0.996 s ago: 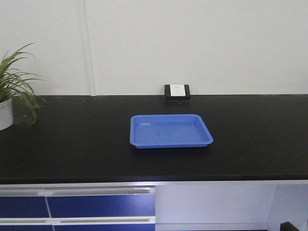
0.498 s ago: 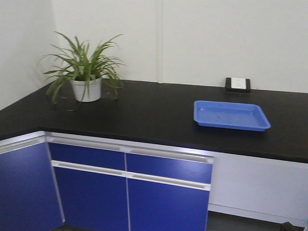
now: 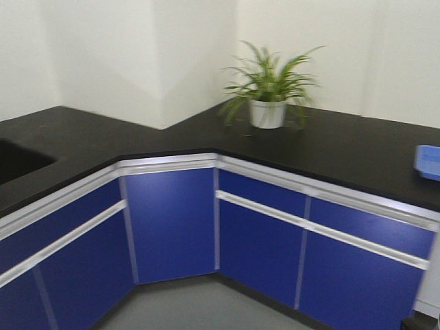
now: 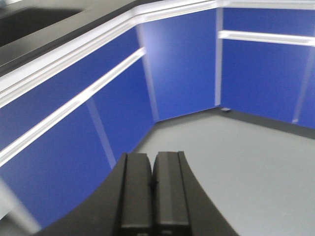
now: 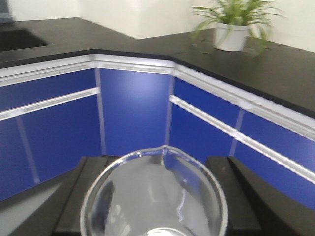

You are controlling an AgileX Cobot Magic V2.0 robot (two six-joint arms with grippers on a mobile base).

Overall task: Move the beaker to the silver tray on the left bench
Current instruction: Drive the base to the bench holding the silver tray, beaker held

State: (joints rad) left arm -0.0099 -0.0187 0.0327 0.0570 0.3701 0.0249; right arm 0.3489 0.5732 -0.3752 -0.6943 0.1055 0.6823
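- Between the fingers of the right tool (image 5: 157, 166) stands the beaker (image 5: 155, 201), upright, with the jaws closed against its sides. The pickup looks done.
- The left tool (image 4: 152, 169) is closed pad to pad and holds nothing.
- Ahead of both tools and to their left runs the left bench (image 3: 75, 130). A potted plant (image 3: 267, 93) stands ahead and a blue tray (image 3: 430, 161) lies far right.
- No silver tray is in view, so I judge that finding it and setting the beaker down are still to do.

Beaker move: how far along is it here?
Done: the beaker is held, lifted, in the right gripper. In hand: transport, with corner cabinets ahead. Remaining: the silver tray is in no view, so reaching it and setting down. The left gripper is shut, empty.
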